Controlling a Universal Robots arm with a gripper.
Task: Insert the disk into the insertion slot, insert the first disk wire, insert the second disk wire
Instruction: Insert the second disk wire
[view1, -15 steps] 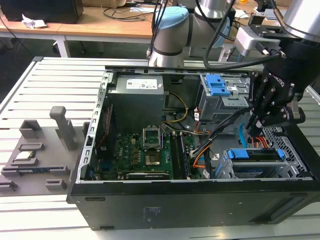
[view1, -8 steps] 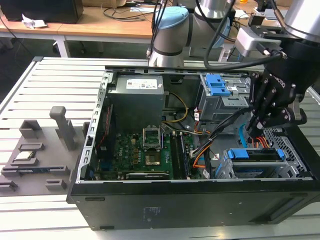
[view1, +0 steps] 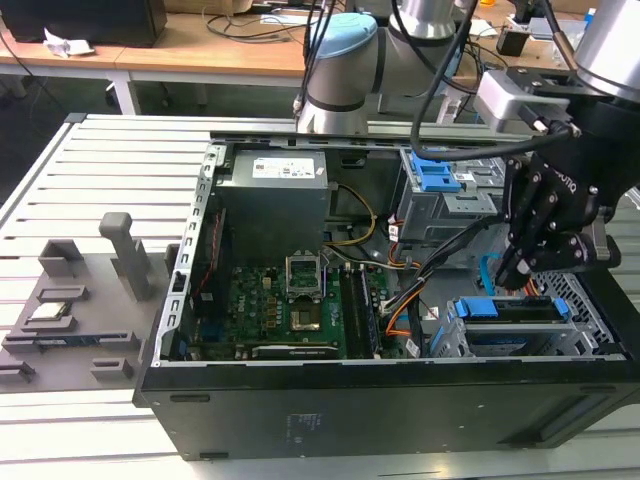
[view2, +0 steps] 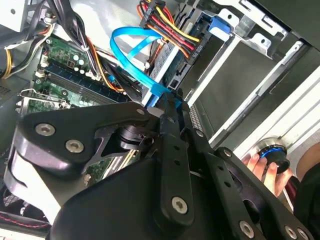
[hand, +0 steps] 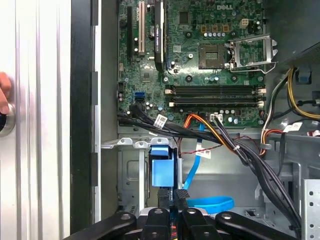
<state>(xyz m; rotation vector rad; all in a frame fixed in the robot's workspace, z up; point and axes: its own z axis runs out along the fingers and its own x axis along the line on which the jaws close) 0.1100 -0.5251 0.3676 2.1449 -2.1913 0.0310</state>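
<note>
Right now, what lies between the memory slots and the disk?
In the first wrist view, black and orange wires cross between memory slots and disk.

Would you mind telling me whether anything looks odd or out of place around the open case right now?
Yes: a person's hand rests on a round knob just beside the case, close to the gripper, which sits at a blue cable by the disk in the insertion slot. Nothing looks spilled or broken.
</note>
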